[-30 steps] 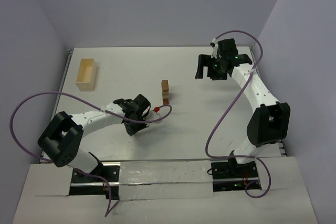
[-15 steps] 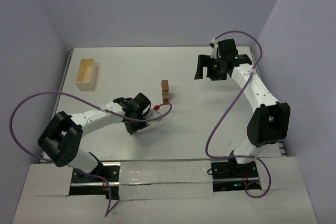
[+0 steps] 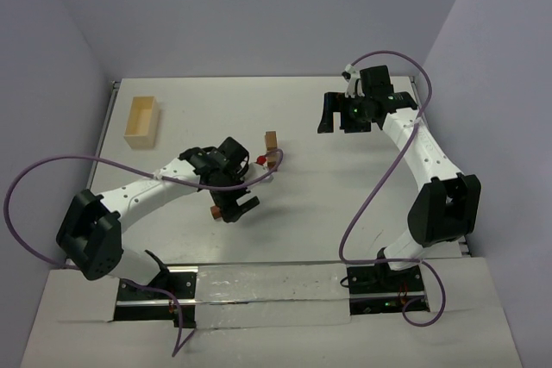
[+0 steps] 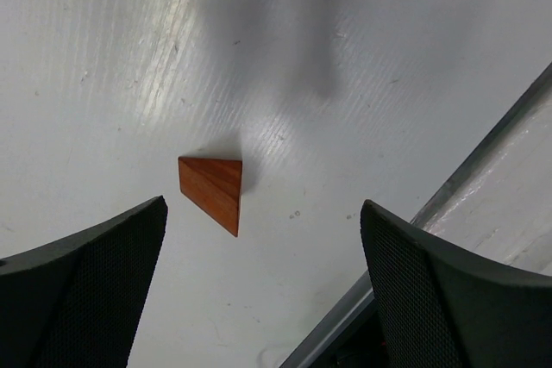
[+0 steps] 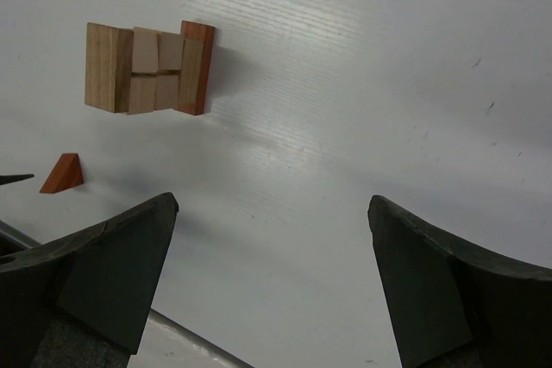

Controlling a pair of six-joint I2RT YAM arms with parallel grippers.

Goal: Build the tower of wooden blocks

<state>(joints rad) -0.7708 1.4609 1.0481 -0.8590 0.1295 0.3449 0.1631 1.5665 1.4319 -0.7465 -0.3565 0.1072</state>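
Left claw (image 4: 263, 206), jaws wide apart, above the reddish wedge block (image 4: 217, 185): likely light, rigid, slippery; pinch its flat triangular sides.

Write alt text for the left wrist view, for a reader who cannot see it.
A small reddish-brown triangular wooden block lies alone on the white table, just ahead of the open left claw. It sits nearer the black finger at the picture's left and touches neither. The claw holds nothing. A grey metal rail crosses the lower right corner.
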